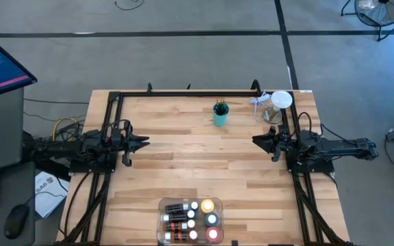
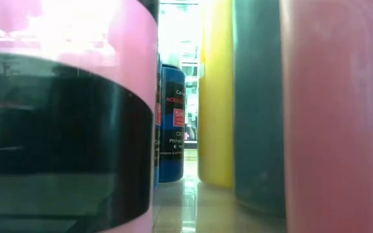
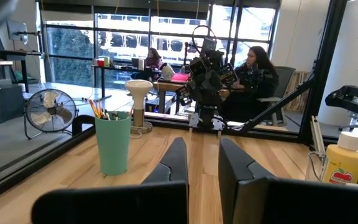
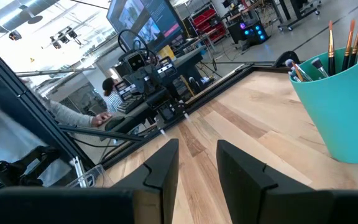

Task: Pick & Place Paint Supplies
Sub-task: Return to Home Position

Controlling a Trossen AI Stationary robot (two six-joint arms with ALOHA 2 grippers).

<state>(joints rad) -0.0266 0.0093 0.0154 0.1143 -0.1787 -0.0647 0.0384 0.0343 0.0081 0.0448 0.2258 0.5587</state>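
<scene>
The paint supplies are gathered at two spots. Thin brushes (image 1: pixel 220 107) stand in the teal cup (image 1: pixel 221 116), also visible in the right wrist view as brushes (image 4: pixel 344 43) in the cup (image 4: pixel 344 109). Small bottles and tubes (image 1: pixel 183 220) and a yellow bottle (image 1: pixel 207 204) sit in the clear tray (image 1: pixel 160 219) at the near edge. The low view shows these bottles up close, among them a yellow one (image 2: pixel 215 97). My left gripper (image 1: pixel 144 142) (image 3: pixel 202 158) hovers shut at the table's left. My right gripper (image 1: pixel 255 140) (image 4: pixel 196 165) hovers open at the right. Each points toward the other.
A white-topped object (image 1: pixel 280 102) stands at the far right corner beside the right arm. A black frame (image 1: pixel 183 93) runs along the far edge and down both sides. Bare wood (image 1: pixel 197 164) lies between the grippers. People sit at desks in the room beyond.
</scene>
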